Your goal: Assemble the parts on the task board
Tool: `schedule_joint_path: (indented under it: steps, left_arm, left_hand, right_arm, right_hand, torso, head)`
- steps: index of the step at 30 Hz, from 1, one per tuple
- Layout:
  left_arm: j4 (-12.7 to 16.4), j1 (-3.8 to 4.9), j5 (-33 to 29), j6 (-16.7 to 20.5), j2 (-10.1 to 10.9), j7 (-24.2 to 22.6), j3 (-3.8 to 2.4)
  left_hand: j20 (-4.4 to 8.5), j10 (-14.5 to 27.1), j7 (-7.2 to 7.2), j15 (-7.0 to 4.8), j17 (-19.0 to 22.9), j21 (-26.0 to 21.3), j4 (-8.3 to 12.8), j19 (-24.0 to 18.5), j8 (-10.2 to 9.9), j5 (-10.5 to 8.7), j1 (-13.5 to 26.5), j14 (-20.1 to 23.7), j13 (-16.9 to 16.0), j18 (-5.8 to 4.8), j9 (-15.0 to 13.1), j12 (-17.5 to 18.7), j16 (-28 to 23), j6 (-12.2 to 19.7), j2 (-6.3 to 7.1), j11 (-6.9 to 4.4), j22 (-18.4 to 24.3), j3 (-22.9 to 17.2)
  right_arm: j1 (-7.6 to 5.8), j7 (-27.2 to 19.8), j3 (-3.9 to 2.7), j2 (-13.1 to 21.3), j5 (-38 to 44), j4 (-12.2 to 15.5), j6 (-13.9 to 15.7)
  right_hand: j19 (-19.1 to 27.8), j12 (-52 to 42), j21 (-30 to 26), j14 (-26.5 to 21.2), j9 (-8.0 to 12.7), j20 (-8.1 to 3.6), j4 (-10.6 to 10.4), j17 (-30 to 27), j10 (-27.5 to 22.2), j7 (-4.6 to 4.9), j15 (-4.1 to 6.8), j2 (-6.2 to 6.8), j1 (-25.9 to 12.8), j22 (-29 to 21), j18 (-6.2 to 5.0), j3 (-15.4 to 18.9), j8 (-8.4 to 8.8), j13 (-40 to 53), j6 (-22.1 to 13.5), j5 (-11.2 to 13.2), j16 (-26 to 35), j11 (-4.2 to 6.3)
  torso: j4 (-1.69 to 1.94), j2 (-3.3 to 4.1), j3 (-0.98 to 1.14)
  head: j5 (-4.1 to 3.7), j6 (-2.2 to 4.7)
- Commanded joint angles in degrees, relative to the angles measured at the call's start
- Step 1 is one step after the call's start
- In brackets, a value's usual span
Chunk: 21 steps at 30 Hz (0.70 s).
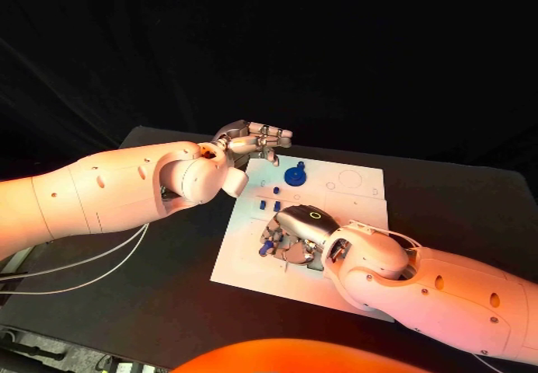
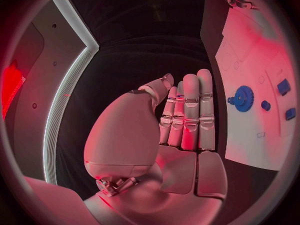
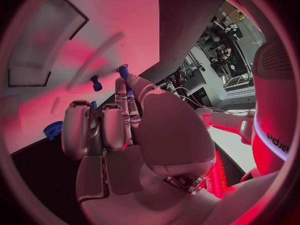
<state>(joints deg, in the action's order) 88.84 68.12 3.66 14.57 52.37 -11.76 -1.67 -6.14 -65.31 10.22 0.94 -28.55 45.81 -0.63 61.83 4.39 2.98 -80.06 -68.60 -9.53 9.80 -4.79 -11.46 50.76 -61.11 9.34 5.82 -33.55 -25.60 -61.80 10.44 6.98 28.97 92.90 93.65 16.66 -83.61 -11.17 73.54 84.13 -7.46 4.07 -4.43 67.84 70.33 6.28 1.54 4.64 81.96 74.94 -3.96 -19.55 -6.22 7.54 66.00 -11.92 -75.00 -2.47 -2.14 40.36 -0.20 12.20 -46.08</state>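
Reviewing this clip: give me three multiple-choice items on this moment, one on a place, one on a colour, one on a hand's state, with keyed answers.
1. Where is the gear?
A. On the board's far part, near the left hand
B. On the black table, off the board
C. Held in the left hand

2. What colour is the gear?
A. Grey
B. Blue
C. White

3. What is the left hand doing?
A. Gripping a peg
B. Pressing on the board
C. Holding nothing, fingers straight

Answers:
1 A: the gear sits on the board just beside the left hand.
2 B: it shows blue against the white plate in the left wrist view too.
3 C: the fingers lie straight and side by side, with nothing between them.
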Motion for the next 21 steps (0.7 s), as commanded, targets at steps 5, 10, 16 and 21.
schedule_joint_path:
  steps: [5, 10, 16, 21]
  left_arm:
    - [0.06, 0.06, 0.05, -0.95, -0.05, -0.19, -0.03]
    - [0.05, 0.06, 0.05, -0.99, -0.05, -0.18, -0.03]
    - [0.04, 0.06, 0.05, -1.0, -0.02, -0.17, -0.03]
    - [0.05, 0.06, 0.05, -1.0, -0.03, -0.15, -0.03]
  left_hand:
    - [0.0, 0.37, -0.19, 0.2, 0.05, -0.25, -0.07, 0.23, -0.04, -0.05, 0.07, 0.39, -0.09, 0.77, 0.07, -0.32, -0.29, 0.28, -0.67, -0.05, 0.05, 0.34]
    - [0.0, 0.37, -0.19, 0.2, 0.05, -0.25, -0.07, 0.23, -0.04, -0.05, 0.07, 0.39, -0.09, 0.77, 0.07, -0.32, -0.29, 0.28, -0.67, -0.05, 0.05, 0.34]
    - [0.0, 0.37, -0.19, 0.2, 0.05, -0.25, -0.07, 0.23, -0.04, -0.05, 0.07, 0.39, -0.09, 0.77, 0.07, -0.32, -0.29, 0.28, -0.67, -0.05, 0.05, 0.34]
    - [0.0, 0.37, -0.19, 0.2, 0.05, -0.25, -0.07, 0.23, -0.04, -0.05, 0.07, 0.39, -0.09, 0.77, 0.07, -0.32, -0.29, 0.28, -0.67, -0.05, 0.05, 0.34]
  right_arm:
    - [0.18, 0.02, 0.2, 0.08, 1.08, 0.24, -3.02]
    - [0.18, 0.0, 0.22, 0.09, 1.14, 0.43, -2.71]
    - [0.2, 0.23, 0.22, 0.07, 1.31, 0.35, -2.77]
    - [0.2, 1.08, 0.26, -0.43, 1.55, -0.3, -3.54]
  right_hand:
    - [-0.16, 0.38, -0.3, 1.95, -1.01, 0.24, 0.11, -0.07, 0.16, 0.16, 0.18, -0.03, -0.27, 9.93, 0.69, -0.3, -0.42, -0.02, 0.56, -0.34, -0.05, -0.19]
    - [-0.16, 0.38, -0.3, 1.95, -1.01, 0.24, 0.11, -0.07, 0.16, 0.16, 0.18, -0.03, -0.27, 9.93, 0.69, -0.3, -0.42, -0.02, 0.56, -0.34, -0.05, -0.19]
    - [-0.16, 0.38, -0.3, 1.95, -1.01, 0.24, 0.11, -0.07, 0.16, 0.16, 0.18, -0.03, -0.27, 9.93, 0.69, -0.3, -0.43, -0.01, 0.56, -0.34, -0.05, -0.19]
    - [-0.07, 1.26, -0.53, 1.94, -0.93, 0.42, -0.14, -0.04, -0.5, 0.7, -0.15, 0.58, -1.35, 9.95, 0.67, -0.26, 0.26, -0.15, -0.51, -0.32, -0.12, -0.62]
  torso:
    - [-0.03, 0.01, 0.0]
    - [0.01, -0.05, -0.02]
    - [-0.01, -0.03, -0.04]
    - [-0.02, -0.02, -0.05]
  head:
    - [0.09, -0.14]
    - [0.13, -0.19]
    - [0.17, -0.19]
    - [0.13, -0.21]
